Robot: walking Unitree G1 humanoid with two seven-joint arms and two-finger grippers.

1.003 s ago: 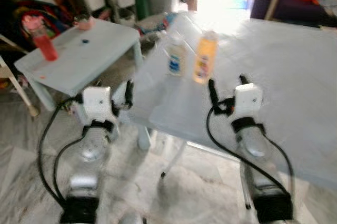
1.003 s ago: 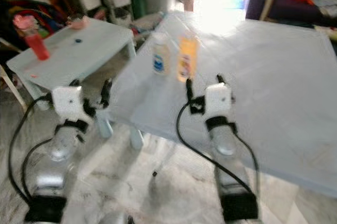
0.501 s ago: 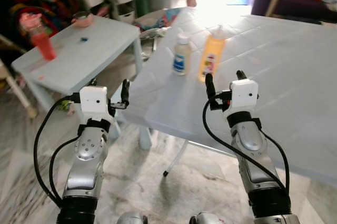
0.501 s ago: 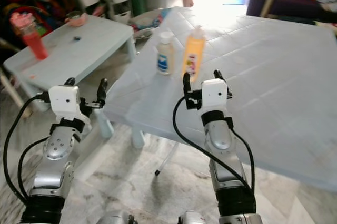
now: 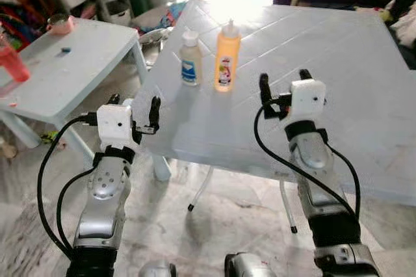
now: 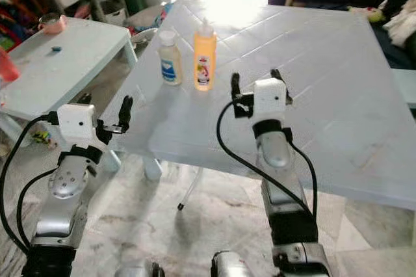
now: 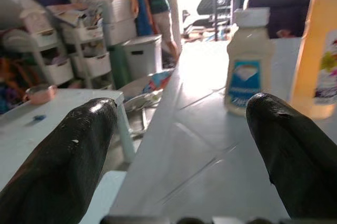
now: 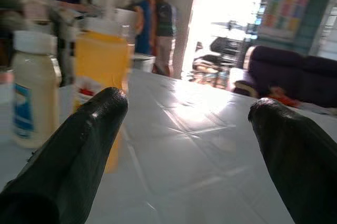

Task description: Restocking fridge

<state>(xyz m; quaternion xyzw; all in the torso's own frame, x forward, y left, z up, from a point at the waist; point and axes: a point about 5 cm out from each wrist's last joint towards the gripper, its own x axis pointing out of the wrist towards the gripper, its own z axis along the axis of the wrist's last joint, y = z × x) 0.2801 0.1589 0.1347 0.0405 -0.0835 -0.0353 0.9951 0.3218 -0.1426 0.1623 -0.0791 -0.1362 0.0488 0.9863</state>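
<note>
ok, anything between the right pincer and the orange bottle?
Nothing. In the left eye view, only bare table separates the right pincer from the orange bottle; the white bottle stands on its far side.

Count before me: two bottles, one white [image 5: 190,58] and one orange [image 5: 225,56]; two tables, one large [image 5: 338,62] and one small [image 5: 71,72]; one red cup [image 5: 12,64]; one pink bowl [image 5: 60,24]; my two grippers, left [image 5: 134,104] and right [image 5: 284,82].
</note>
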